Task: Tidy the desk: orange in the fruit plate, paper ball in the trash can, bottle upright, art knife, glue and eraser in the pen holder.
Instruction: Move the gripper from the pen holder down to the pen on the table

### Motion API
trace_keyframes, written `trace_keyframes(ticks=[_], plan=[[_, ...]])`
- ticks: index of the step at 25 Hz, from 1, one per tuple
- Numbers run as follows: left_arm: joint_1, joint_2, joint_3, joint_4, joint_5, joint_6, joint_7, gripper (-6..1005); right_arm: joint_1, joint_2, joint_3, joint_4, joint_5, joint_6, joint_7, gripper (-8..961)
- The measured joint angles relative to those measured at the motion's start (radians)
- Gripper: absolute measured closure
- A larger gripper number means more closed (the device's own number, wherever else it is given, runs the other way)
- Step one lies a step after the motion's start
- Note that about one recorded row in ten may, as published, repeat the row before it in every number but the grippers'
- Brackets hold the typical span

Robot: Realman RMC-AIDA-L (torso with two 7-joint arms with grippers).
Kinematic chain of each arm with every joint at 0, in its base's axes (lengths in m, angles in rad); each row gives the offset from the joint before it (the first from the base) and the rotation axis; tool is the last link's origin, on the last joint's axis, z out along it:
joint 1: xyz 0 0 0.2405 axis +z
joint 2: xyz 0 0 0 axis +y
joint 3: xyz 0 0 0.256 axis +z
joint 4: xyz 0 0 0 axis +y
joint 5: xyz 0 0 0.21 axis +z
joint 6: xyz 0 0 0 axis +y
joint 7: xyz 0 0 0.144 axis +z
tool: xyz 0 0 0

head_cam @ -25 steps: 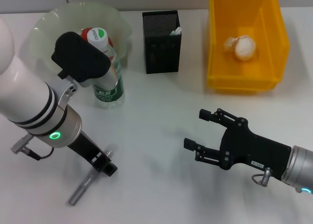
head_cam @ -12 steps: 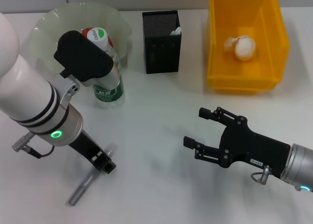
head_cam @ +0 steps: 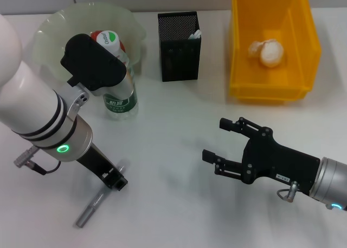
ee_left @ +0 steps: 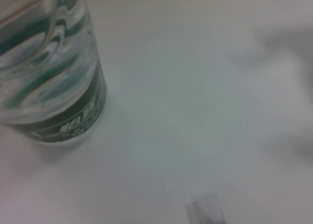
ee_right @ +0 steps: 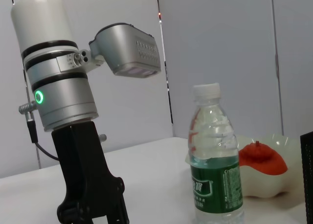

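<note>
Desk-tidying sequence at the art-knife stage. The orange [head_cam: 98, 38] lies in the fruit plate [head_cam: 49, 28] at far left, the paper ball [head_cam: 267, 52] rests in the yellow trash can [head_cam: 297, 74] at far right, and the bottle [head_cam: 120, 88] stands upright just near of the plate; a white item shows at the rim of the black mesh pen holder [head_cam: 179, 38], though which item it is cannot be told. The remaining loose object is the grey art knife [head_cam: 96, 203], lying flat on the desk [head_cam: 173, 150] at near left. The left gripper [head_cam: 115, 181] is lowered over the far end of the knife, close to it; its fingers are partly open and do not yet have hold of the knife. The right gripper [head_cam: 226, 146] hovers over bare desk at near right with its fingers spread wide, holding nothing, well apart from the knife. Judged next move: secure the knife, lift it, and carry it far and right to the pen holder, clearing the bottle between them.
</note>
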Motion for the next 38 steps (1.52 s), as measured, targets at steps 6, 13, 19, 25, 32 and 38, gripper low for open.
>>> trace_keyframes(ticks=[6,13,19,25,32,38], plan=[[-0.007,0.0,0.008,-0.011,0.001,-0.001,0.0,535,0.002,0.001,0.001,0.002,0.0,0.003,0.0,129],[-0.01,0.0,0.011,-0.012,0.001,-0.003,0.001,563,0.005,0.001,0.001,0.002,0.0,0.009,0.0,129],[-0.012,0.0,0.013,-0.011,0.012,-0.007,0.002,573,0.007,0.001,0.002,0.002,0.0,0.009,0.0,129],[-0.012,0.0,0.027,-0.011,0.037,-0.013,-0.004,582,0.012,0.001,0.002,0.002,0.0,0.01,0.0,129],[-0.014,0.0,0.033,-0.011,0.038,-0.019,-0.005,603,0.016,0.001,0.001,0.002,0.0,0.012,0.0,129],[-0.016,0.0,0.034,-0.011,0.038,-0.019,-0.001,613,0.018,0.001,0.001,0.002,0.0,0.012,0.0,129]])
